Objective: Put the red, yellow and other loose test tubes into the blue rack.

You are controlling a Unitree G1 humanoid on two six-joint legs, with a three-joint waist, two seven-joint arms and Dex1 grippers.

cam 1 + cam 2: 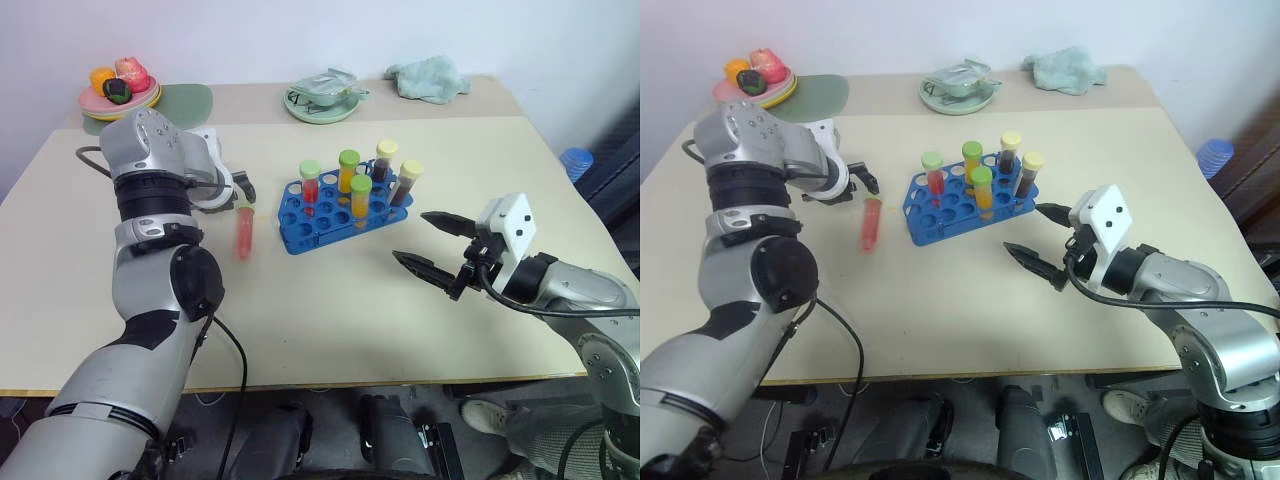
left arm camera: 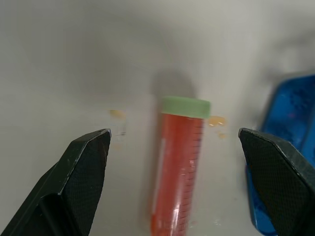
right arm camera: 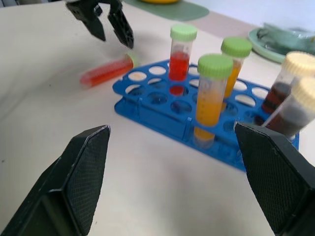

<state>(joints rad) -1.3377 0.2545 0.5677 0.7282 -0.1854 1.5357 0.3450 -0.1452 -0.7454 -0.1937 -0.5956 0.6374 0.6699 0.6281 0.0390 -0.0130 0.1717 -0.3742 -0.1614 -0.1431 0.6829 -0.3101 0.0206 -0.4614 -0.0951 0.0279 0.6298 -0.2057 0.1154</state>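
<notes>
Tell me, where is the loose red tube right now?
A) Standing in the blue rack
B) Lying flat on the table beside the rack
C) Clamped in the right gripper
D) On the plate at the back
B: the red tube lies on its side on the table, next to the blue rack, and the open left gripper hovers over it without touching it.

You have the rack (image 1: 345, 205) near the tabletop's (image 1: 330, 310) middle with five tubes (image 1: 361, 196) standing in it. One loose tube (image 1: 871, 222) lies flat on the tabletop just left of it. Two plates (image 1: 320, 105) and a cloth (image 1: 428, 78) sit along the far edge.
</notes>
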